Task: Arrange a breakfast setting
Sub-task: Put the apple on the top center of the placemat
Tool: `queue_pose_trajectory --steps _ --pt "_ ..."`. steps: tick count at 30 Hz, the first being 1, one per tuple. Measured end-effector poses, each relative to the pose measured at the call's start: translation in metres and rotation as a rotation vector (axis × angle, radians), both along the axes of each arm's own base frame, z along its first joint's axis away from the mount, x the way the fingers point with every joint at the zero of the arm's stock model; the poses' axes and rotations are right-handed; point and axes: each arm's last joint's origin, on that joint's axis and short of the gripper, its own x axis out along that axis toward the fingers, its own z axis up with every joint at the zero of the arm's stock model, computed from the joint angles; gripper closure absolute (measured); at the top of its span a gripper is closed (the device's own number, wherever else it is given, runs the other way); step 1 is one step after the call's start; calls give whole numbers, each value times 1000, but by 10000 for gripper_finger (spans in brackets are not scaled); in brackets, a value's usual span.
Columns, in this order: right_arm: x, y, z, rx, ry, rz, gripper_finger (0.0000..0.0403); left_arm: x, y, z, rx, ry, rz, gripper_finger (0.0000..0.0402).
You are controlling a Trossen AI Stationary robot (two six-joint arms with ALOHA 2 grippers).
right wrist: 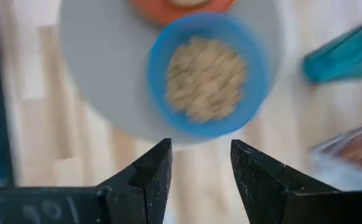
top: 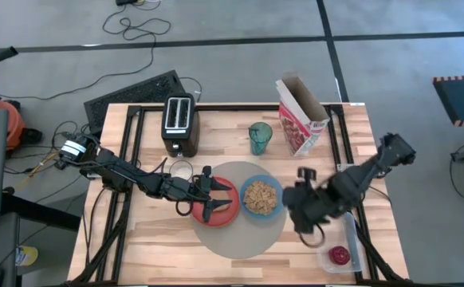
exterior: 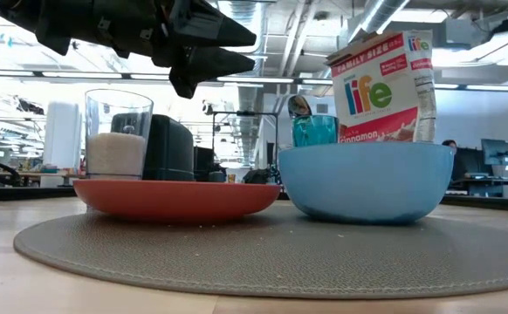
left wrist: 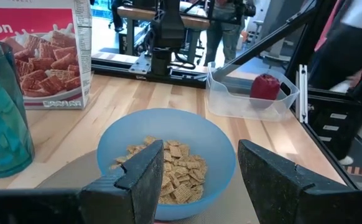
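The toast slice was partly hidden from the overhead camera by the left gripper (top: 208,197), which hovered above the red-orange plate (top: 226,209) with its fingers parted and nothing between them. The spoon could only be made out as a bowl-shaped tip standing in the teal tumbler (exterior: 315,130) in the table-level view. The right gripper (top: 298,214) hung beside the blue bowl (top: 260,197), over the edge of the round mat (top: 240,237), likewise spread and empty. The bowl held cereal and sat touching the plate, both on the mat. A small glass (exterior: 119,133) with a pale filling stood behind the plate, next to the black toaster (top: 179,123). The cereal box (top: 300,118) stood open near the tumbler. A small red fruit (top: 340,255) lay in a clear container (left wrist: 218,96) at the table's right edge, well apart from the mat. The table (top: 152,247) was of light wooden planks on a dark frame; grey floor with cables surrounded it. Beyond lay an open workroom with exposed ceiling ducts.
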Motion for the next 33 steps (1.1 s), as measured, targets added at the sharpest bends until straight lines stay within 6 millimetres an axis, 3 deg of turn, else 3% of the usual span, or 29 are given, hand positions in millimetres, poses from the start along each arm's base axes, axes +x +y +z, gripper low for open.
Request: queue_pose_trajectory --steps 4,9,15,23,27,33 --pt "-22 25 -15 93 35 -85 212 0 0 0 -14 -1 3 208" --pt "-49 49 -18 215 42 -262 207 -1 -2 0 -28 2 -1 208" --pt "-72 69 -22 294 76 -447 157 -2 -8 0 -28 0 -15 208" --pt "-78 97 -49 311 268 -559 82 -2 -8 3 -32 -32 -13 208" --pt "-82 111 -70 321 379 -560 77 -1 -8 7 -44 -69 -15 208" --pt "-101 114 -93 321 403 -625 81 -3 -12 7 -41 -71 -4 208"
